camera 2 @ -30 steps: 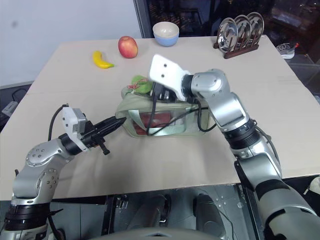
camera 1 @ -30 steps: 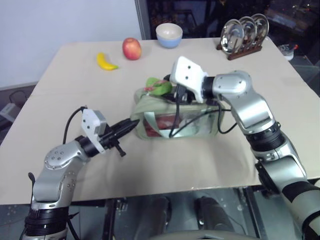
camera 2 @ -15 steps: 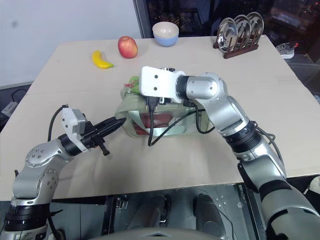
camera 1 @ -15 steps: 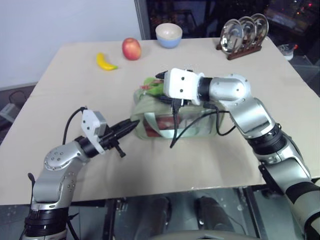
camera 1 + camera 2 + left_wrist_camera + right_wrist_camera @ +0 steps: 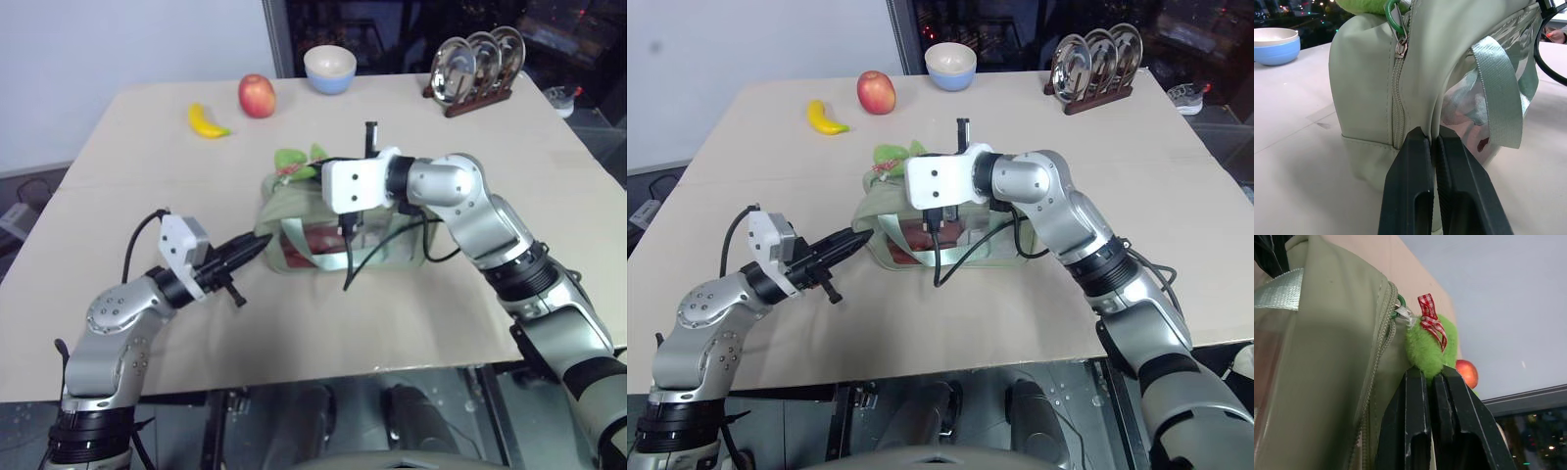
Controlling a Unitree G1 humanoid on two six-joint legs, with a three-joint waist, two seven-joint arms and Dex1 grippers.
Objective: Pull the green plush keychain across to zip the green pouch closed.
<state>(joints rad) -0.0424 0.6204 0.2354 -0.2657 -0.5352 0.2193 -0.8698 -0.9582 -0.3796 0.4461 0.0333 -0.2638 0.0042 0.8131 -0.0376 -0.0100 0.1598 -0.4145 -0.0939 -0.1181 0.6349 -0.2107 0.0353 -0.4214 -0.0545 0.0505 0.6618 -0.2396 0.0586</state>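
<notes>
The green pouch (image 5: 286, 211) stands mid-table, its clear window and pale straps facing me. The green plush keychain (image 5: 1425, 345), fuzzy lime with a red-checked ribbon, hangs by a green ring at the pouch's left end (image 5: 297, 160). My right gripper (image 5: 1431, 373) reaches over the pouch top from the right and is shut on the keychain's lower part. My left gripper (image 5: 1434, 138) is shut on the pouch's fabric seam at its left end, beside the zip (image 5: 1397, 98); it also shows from above as the left gripper (image 5: 259, 245).
A banana (image 5: 209, 120), an apple (image 5: 257, 95) and a blue-and-cream bowl (image 5: 330, 69) sit along the far edge. A wooden rack of metal plates (image 5: 477, 61) stands at the far right. A black cable (image 5: 351, 257) loops down from my right wrist in front of the pouch.
My right wrist has rolled over above the pouch's left end, and its fingers have shut on the keychain. The left arm and the pouch have stayed put.
</notes>
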